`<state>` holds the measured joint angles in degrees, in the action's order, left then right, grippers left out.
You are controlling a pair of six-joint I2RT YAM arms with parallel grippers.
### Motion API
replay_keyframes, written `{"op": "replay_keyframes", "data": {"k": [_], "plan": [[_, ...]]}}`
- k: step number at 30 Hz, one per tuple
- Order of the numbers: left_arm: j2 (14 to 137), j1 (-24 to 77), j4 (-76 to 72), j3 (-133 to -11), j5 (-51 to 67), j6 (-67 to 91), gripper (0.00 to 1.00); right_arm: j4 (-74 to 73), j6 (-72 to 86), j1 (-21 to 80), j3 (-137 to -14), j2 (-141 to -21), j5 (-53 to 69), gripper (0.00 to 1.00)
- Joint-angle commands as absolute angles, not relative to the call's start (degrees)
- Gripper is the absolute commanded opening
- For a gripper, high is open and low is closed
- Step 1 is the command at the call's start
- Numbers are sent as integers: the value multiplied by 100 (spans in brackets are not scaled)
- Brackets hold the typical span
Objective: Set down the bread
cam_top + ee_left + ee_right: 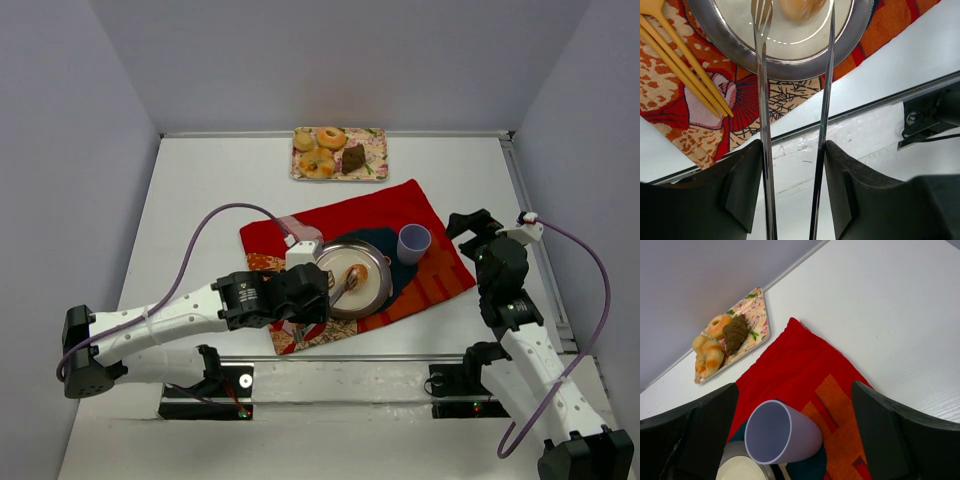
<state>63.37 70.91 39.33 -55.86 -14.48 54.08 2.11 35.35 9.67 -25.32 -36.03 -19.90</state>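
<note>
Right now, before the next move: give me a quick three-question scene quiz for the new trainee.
1. True or false: the bread lies on the round metal plate.
2. What does the left claw hold? A) a spoon B) metal tongs C) a doughnut
3. Fill in: the right claw stands ___, with nothing between its fingers.
Key: 1 true; 2 B; 3 open.
</note>
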Motion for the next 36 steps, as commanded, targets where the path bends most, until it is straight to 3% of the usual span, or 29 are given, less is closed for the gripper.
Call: {"op": "replay_keyframes", "data": {"k": [1,5,11,20,27,34,36], "plan": [[6047,7119,4227,-5809,-1907,5668,58,536,3463,949,-2505,-3533,-2004,100],[5915,7110,4648,-6063,-2590,6037,48,536,3463,949,-2514,-3507,-1986,100],[5968,6839,5098,-6302,-3637,6513,48,545,3410,949,-2549,-3542,-1898,100],[6082,4098,4448,-5749,-4007,5889,43,536,3410,949,-2549,-3551,-1916,100],[6600,2263,3218,-5160,-3499,4826,42,545,3392,949,-2566,-3621,-1925,100],[7566,1188,2602,-4948,-3077,4500,39,554,3349,949,-2584,-3744,-2021,100],[7664,1099,2549,-4887,-3006,4465,45,554,3349,949,-2593,-3753,-2039,100]]}}
